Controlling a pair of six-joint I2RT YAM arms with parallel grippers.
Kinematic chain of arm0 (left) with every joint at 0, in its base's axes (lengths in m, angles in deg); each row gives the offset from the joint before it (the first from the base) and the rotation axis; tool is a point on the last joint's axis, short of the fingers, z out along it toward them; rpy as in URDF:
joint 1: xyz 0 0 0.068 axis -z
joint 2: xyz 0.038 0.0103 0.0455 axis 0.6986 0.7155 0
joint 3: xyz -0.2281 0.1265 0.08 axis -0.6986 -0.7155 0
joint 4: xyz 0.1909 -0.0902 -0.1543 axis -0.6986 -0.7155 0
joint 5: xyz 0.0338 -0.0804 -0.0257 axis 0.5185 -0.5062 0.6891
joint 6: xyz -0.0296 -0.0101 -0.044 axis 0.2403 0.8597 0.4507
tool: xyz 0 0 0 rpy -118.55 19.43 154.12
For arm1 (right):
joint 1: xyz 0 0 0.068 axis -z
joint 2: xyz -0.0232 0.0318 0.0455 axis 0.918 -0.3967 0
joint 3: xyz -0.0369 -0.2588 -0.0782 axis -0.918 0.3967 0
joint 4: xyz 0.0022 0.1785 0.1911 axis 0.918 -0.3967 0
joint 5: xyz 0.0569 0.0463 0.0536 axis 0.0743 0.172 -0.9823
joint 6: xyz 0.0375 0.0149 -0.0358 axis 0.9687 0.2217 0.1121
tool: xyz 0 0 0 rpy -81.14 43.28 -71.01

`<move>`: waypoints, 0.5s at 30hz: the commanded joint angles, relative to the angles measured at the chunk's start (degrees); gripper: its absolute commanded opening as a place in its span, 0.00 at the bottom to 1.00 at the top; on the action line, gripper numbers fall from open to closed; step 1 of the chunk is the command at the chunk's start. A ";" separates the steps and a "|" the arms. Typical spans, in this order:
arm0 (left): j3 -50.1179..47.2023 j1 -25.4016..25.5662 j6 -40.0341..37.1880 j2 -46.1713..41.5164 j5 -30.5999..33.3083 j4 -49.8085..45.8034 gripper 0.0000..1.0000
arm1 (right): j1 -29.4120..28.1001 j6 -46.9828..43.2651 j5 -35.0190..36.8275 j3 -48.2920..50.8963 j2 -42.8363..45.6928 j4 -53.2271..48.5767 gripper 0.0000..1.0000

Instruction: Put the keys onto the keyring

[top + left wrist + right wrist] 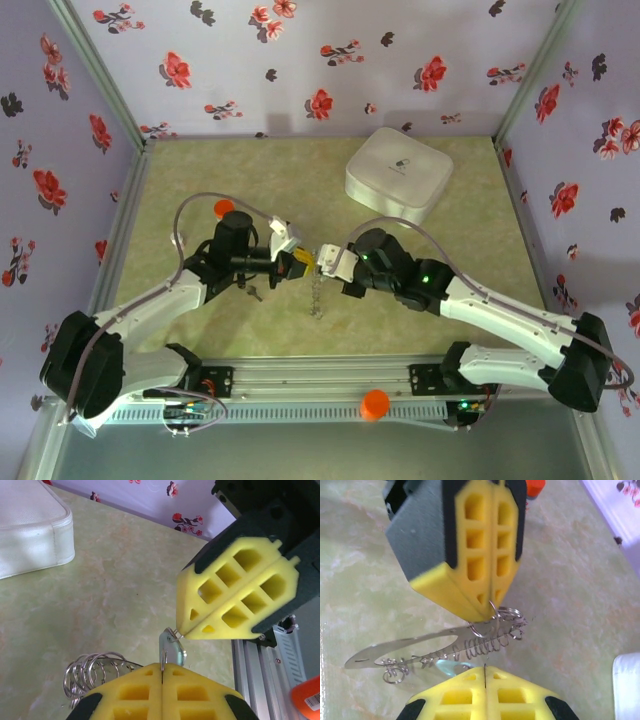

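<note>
while left fingers (135,692) clench the keyring and right fingers (520,695) the silver key, threading looks unfinished. black-headed key (255,292) lies loose at eight o'clock.

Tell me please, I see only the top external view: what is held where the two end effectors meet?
Observer: In the left wrist view, the left end effector is shut on the keyring; part of it sticks out past the pads.
Operator: And the other arm?
Observer: The right end effector is shut too; its tips hold the silver-grey key.
</note>
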 commanded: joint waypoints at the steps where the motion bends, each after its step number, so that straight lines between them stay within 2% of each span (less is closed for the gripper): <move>1: 2.41 -0.34 2.07 -0.07 1.30 0.19 0.00 | -1.41 -4.06 3.61 0.80 1.56 3.79 0.00; 5: 2.61 -0.26 2.06 -0.14 2.43 -0.60 0.00 | -2.38 -5.72 6.18 2.16 1.60 6.72 0.00; 15: 2.69 0.09 0.93 0.10 2.51 -1.48 0.00 | -2.43 -4.91 5.33 3.37 1.19 11.29 0.00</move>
